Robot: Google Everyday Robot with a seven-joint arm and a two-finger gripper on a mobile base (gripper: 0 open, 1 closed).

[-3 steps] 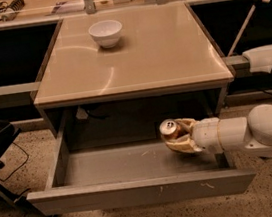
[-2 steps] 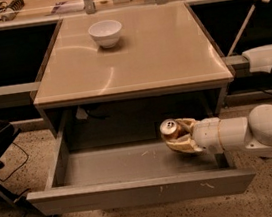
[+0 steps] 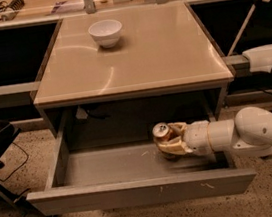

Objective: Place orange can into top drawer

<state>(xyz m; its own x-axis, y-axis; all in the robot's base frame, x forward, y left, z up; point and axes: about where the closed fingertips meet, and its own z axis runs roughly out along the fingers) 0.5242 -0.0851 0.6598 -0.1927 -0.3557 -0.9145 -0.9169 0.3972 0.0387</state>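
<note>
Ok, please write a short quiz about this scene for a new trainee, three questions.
1. Which object stands on the table?
2. True or false: the top drawer is shut.
3. Where is the gripper? A) above the table; B) inside the drawer, in its right part, closed around the orange can; C) outside the picture.
Key: 1 the white bowl; 2 false; 3 B.

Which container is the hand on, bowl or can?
The can, gripped by the hand inside the drawer; the bowl sits apart on the table.
</note>
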